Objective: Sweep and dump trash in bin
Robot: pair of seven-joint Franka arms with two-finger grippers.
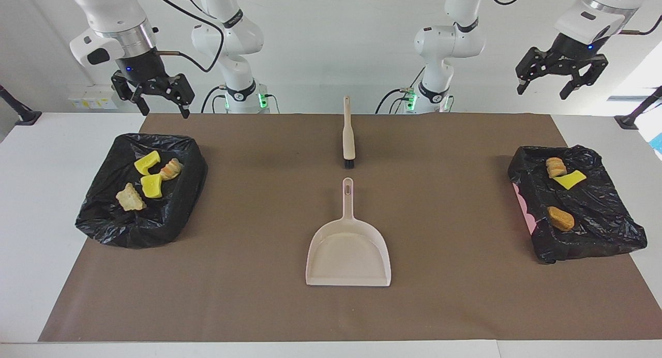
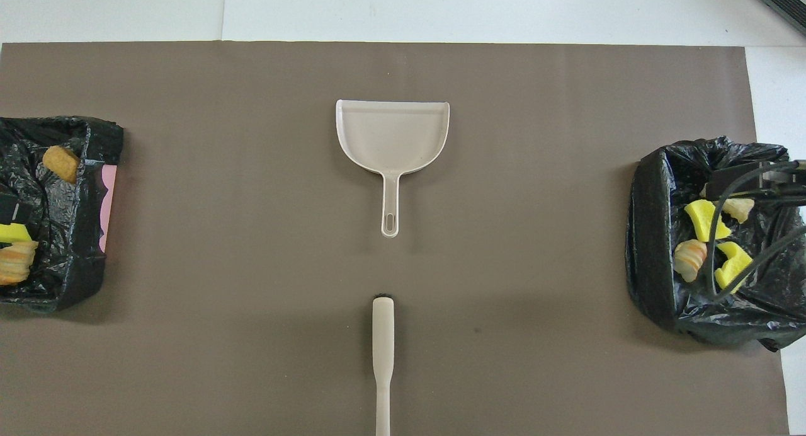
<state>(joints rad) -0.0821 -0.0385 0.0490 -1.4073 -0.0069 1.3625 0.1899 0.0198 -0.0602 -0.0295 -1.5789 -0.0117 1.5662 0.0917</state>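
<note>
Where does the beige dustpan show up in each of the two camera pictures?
Facing view: the dustpan lies mid-mat, low in the picture, handle pointing up at the brush.
Overhead view: the dustpan sits upper centre, handle pointing down.
Shared landmark: the brush, in line with the handle.

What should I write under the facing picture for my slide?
Brush and empty dustpan lie mid-table; trash chunks sit in bins; both grippers open.
</note>
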